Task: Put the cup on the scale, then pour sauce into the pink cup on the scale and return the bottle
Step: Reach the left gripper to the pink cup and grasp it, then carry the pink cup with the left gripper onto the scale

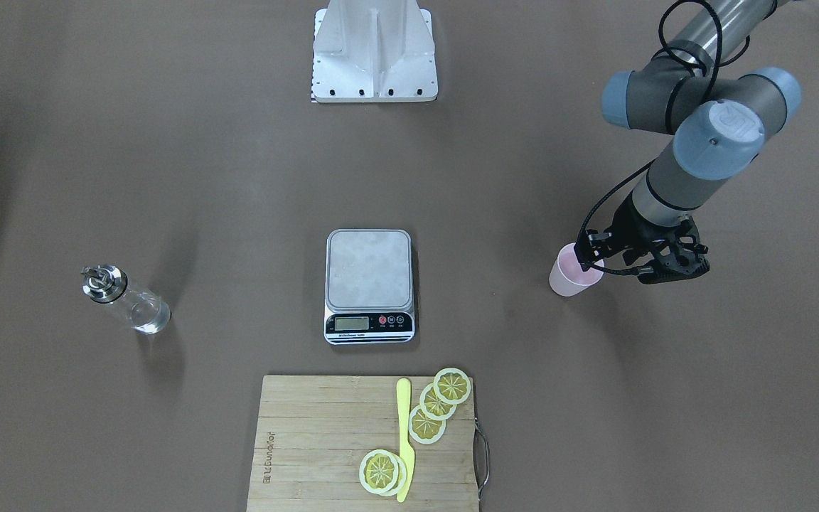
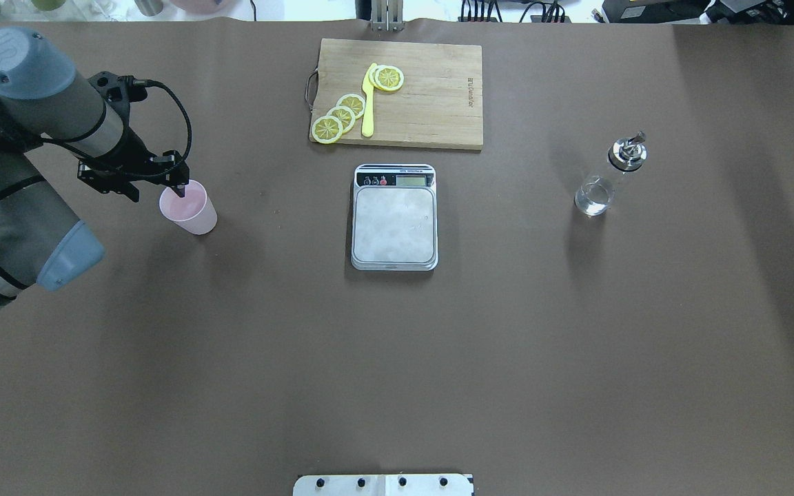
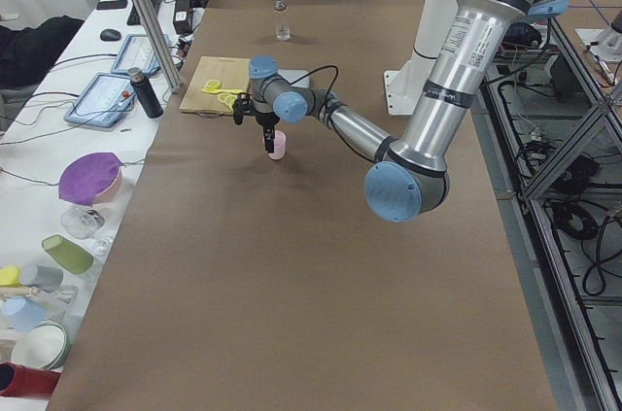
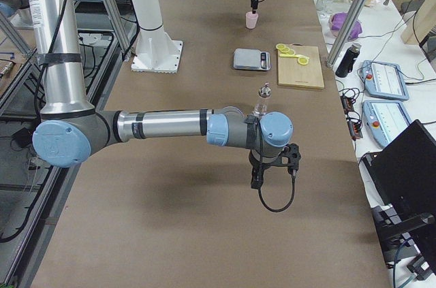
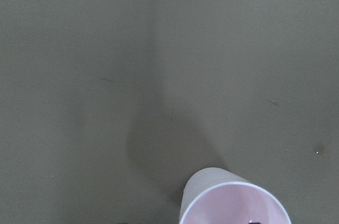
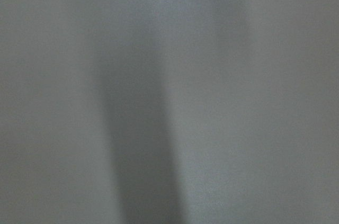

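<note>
While the cup [image 2: 191,210] stood on the table [image 2: 397,358] well apart from the scale [image 2: 394,226], our left gripper [image 2: 178,187] sat at its rim, one finger [image 2: 181,193] inside; whether it pinched, we could not tell. We judged a firm pinch and lift were due.

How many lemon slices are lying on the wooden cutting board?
5. Three lemon slices overlap in a row on the cutting board, beside the yellow knife; two more overlap on the knife's other side. Others might be hidden underneath.
</note>
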`<state>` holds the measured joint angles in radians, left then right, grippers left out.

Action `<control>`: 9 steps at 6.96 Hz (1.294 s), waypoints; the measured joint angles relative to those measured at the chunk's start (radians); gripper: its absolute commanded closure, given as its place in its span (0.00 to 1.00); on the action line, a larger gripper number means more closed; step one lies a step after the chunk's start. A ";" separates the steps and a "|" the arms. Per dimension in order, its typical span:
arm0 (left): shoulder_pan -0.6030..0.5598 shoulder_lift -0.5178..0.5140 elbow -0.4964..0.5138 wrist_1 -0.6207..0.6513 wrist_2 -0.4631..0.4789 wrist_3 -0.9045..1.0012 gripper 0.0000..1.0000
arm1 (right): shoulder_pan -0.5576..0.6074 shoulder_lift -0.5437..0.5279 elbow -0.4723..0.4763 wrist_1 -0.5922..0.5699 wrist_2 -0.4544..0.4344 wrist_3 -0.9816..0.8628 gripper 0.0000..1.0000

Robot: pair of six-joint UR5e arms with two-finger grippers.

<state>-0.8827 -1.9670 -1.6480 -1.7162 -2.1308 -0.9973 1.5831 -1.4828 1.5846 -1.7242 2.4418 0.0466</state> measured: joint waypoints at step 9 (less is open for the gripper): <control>-0.009 -0.059 -0.016 0.021 -0.035 -0.159 1.00 | -0.001 0.006 -0.004 -0.001 0.003 0.001 0.00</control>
<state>-0.8916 -2.0256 -1.6640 -1.6953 -2.1660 -1.1562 1.5816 -1.4771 1.5808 -1.7252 2.4448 0.0476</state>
